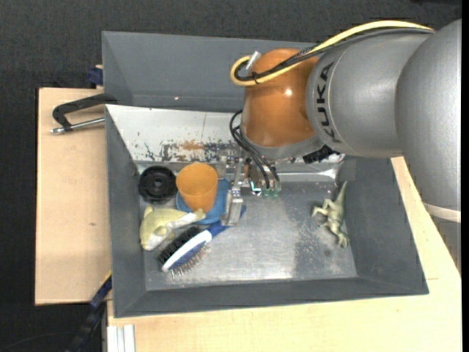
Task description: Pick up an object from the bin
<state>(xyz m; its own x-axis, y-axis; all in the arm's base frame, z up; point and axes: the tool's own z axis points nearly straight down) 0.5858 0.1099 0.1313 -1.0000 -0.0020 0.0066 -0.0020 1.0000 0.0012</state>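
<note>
- My gripper (235, 205) is low beside the blue piece (217, 213), right of the orange cup (196, 186), left of the middle of the bin (278, 259).
- I cannot tell how wide I gape.
- Probably the grasp step: next I must close squarely and lift clear.

Light falls from overhead, bright across the bin (271, 251). Behind the claw (236, 205) and to its left, the back wall (172, 127) flares almost white with glare. The orange cover (275, 112) above the claw carries a soft sheen, and the grey arm (381, 86) a broad pale highlight. Shadows are soft; a dim patch lies under the arm, right of the claw.
</note>
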